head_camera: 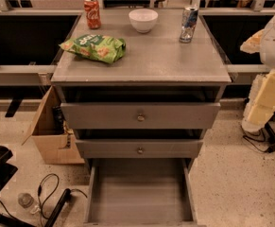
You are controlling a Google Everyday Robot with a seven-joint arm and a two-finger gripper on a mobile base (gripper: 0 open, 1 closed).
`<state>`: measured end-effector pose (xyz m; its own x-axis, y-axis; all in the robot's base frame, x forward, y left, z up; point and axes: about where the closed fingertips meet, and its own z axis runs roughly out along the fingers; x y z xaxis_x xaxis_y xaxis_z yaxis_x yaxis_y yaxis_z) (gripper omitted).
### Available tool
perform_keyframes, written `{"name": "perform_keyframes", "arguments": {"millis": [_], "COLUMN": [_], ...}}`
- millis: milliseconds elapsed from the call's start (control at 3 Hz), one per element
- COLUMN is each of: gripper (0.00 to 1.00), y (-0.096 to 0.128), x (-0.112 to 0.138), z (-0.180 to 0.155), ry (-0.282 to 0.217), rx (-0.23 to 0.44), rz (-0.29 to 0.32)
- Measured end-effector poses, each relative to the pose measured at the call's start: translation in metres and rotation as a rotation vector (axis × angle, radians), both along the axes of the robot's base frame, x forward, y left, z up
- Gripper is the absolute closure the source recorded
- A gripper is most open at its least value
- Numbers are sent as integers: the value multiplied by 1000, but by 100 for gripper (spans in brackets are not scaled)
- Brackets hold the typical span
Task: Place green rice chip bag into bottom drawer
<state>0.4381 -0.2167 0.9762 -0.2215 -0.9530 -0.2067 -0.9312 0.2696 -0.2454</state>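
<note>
The green rice chip bag (94, 48) lies flat on the left part of the grey cabinet top (175, 63). The bottom drawer (139, 193) is pulled out wide below the two shallower knobbed drawers, and its grey floor is bare. My arm stands folded at the right edge of the view. My gripper (253, 42) is at its upper part, beside the cabinet's right side, well above the level of the top and far from the bag. It holds nothing that I can see.
On the cabinet top stand a red soda can (92, 13) at the back left, a white bowl (143, 20) at the back middle and a silver-blue can (189, 24) at the back right. A cardboard box (52, 131) and cables (52, 193) are on the floor at the left.
</note>
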Motion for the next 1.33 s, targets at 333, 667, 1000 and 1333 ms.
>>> {"name": "perform_keyframes", "arguments": {"millis": [333, 667, 1000, 1333], "gripper": [0, 0, 0, 0], "y": [0, 5, 34, 75], "x": [0, 9, 75, 158], "z": [0, 1, -3, -8], "ry": [0, -20, -93, -132], "rx": [0, 26, 158, 338], "rz": [0, 6, 51, 68]}}
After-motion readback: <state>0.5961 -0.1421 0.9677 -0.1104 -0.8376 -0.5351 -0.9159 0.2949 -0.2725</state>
